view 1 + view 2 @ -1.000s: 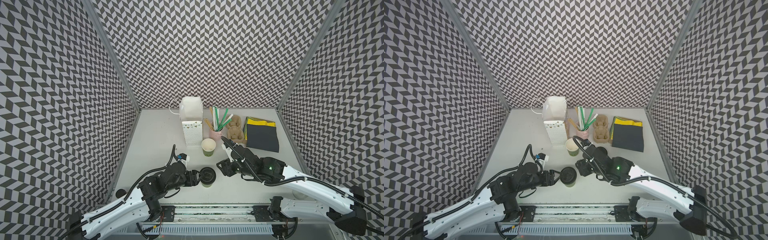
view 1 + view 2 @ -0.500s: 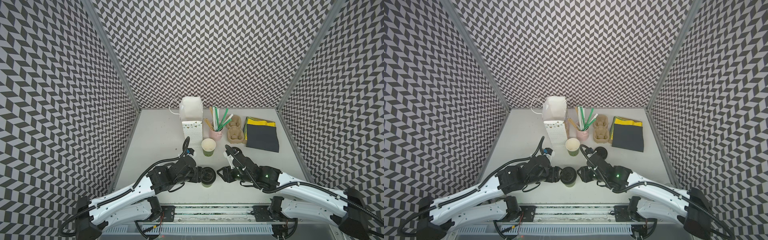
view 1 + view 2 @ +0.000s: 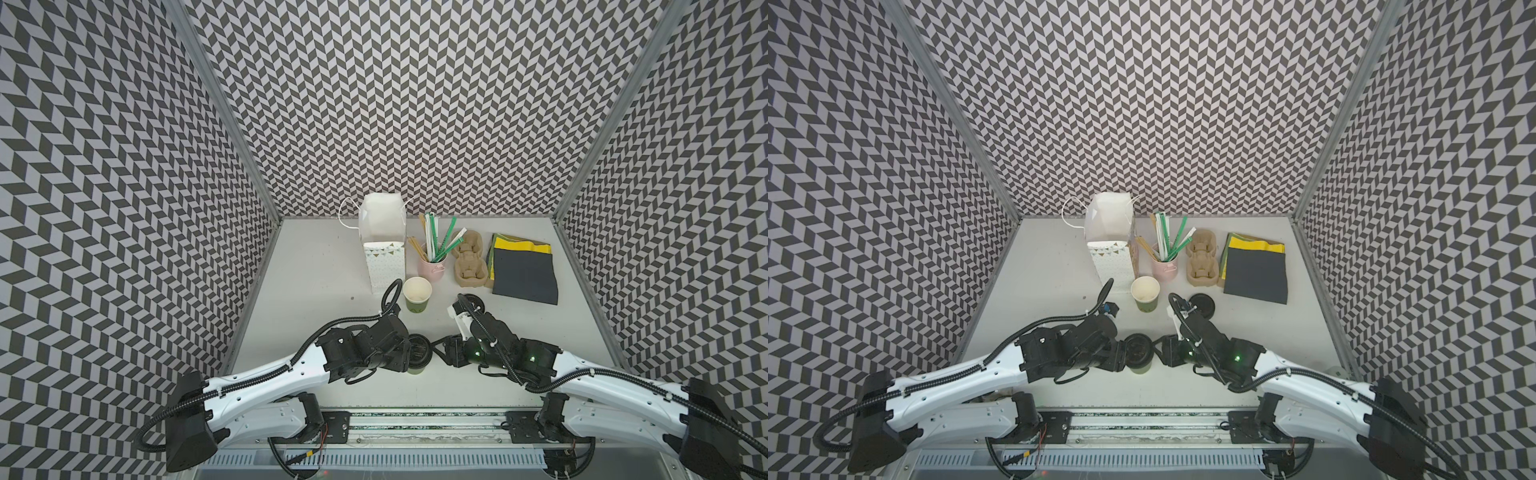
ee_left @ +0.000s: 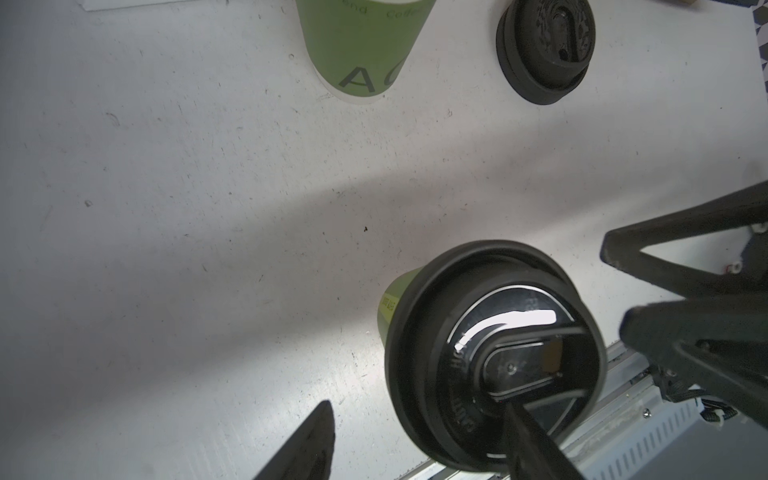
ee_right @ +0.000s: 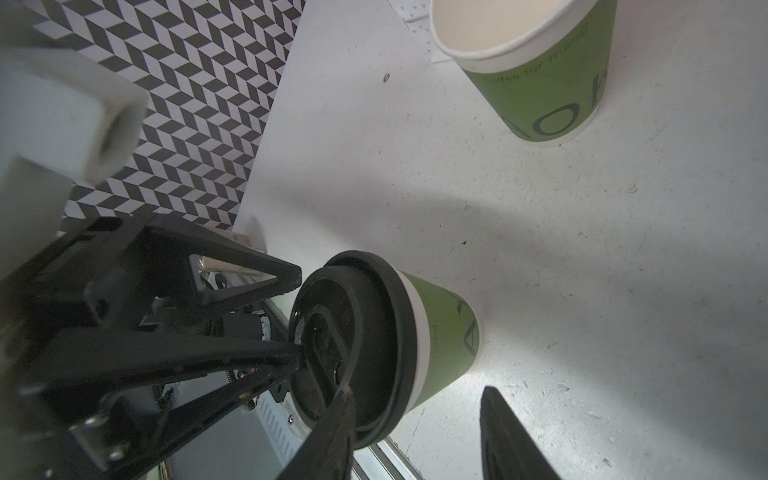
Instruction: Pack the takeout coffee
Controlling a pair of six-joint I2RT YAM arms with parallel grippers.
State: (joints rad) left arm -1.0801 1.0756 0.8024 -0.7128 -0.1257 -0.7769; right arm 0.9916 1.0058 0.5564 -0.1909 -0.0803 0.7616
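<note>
The takeout coffee [image 3: 417, 360] [image 3: 1138, 355], a green cup with a black lid, stands near the table's front edge between both grippers. My left gripper [image 3: 407, 358] [image 3: 1124, 353] [image 4: 419, 446] is open at the cup's left. One of its fingers [image 4: 534, 444] lies across the lid top, the other hangs over bare table. My right gripper [image 3: 437, 360] [image 3: 1158, 353] [image 5: 419, 436] is open at the cup's right. One of its fingers [image 5: 332, 432] stops short of the lid [image 5: 353, 345], the other stands clear beside the cup wall.
A lidless green cup [image 3: 417, 293] [image 4: 361, 45] [image 5: 536, 66] and a spare black lid [image 3: 471, 300] [image 4: 544, 45] sit behind. Further back are a white paper bag [image 3: 384, 266], a pink cup of straws [image 3: 432, 266], a cardboard cup carrier [image 3: 469, 266] and stacked napkins [image 3: 523, 276].
The right gripper has come forward to the right side of the lidded cup while narrowing. The left arm has swung further over the table, its gripper narrowing slightly at the lid.
</note>
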